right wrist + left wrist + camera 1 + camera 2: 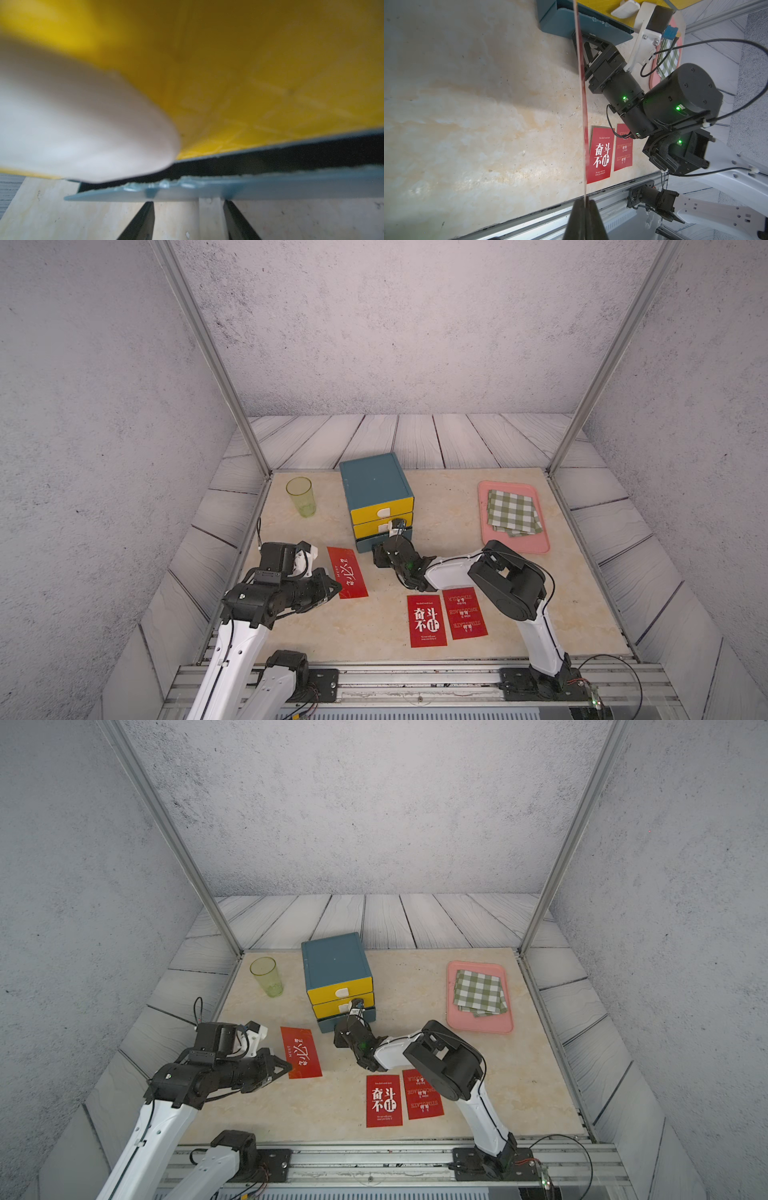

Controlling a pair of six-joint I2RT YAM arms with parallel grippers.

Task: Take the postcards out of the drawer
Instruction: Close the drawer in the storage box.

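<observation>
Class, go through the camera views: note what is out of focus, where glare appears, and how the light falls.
Right wrist view: the yellow drawer front and its white handle sit too close, heavily blurred. Left wrist view: flat postcards sharp, held postcard an edge-on soft streak, pale glare on the tabletop. In both top views: even light, faint shadows, sharp.

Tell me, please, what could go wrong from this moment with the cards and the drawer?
1. The left gripper pinches the third postcard only at its edge; it might slip or bend.
2. The right gripper stands open around the white handle of the bottom drawer; a hard push or pull might shift the whole cabinet.
</observation>
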